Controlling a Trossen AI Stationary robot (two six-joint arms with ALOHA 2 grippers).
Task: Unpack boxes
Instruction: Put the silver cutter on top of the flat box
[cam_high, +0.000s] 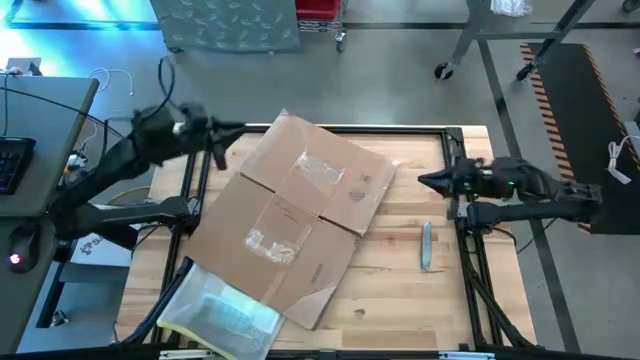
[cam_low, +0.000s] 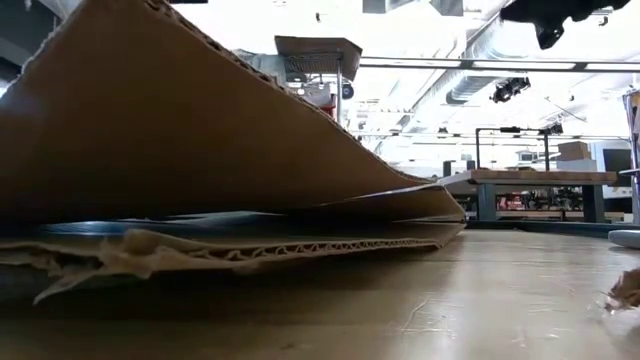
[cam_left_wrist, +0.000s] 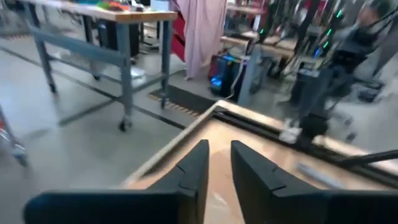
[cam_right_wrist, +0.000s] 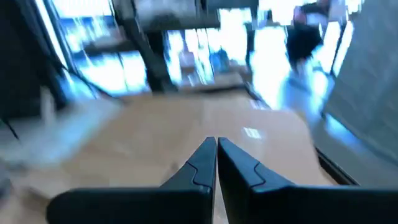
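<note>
The brown cardboard box (cam_high: 300, 215) lies opened out and nearly flat on the middle of the wooden table (cam_high: 400, 300). In the low view one panel (cam_low: 200, 140) slopes up over the layers lying on the table. My left gripper (cam_high: 235, 128) (cam_left_wrist: 219, 149) hovers level by the box's far left corner. A narrow gap shows between its fingers, with nothing in it. My right gripper (cam_high: 425, 182) (cam_right_wrist: 216, 144) is shut and empty. It hangs level to the right of the box, pointing at it.
Two pieces of crinkly clear film (cam_high: 322, 170) (cam_high: 272, 240) lie on the box. A flat clear sleeve with a yellow edge (cam_high: 225, 320) sits at the near left corner. A small silver tool (cam_high: 426, 245) lies right of the box. A black frame (cam_high: 400, 130) rims the table.
</note>
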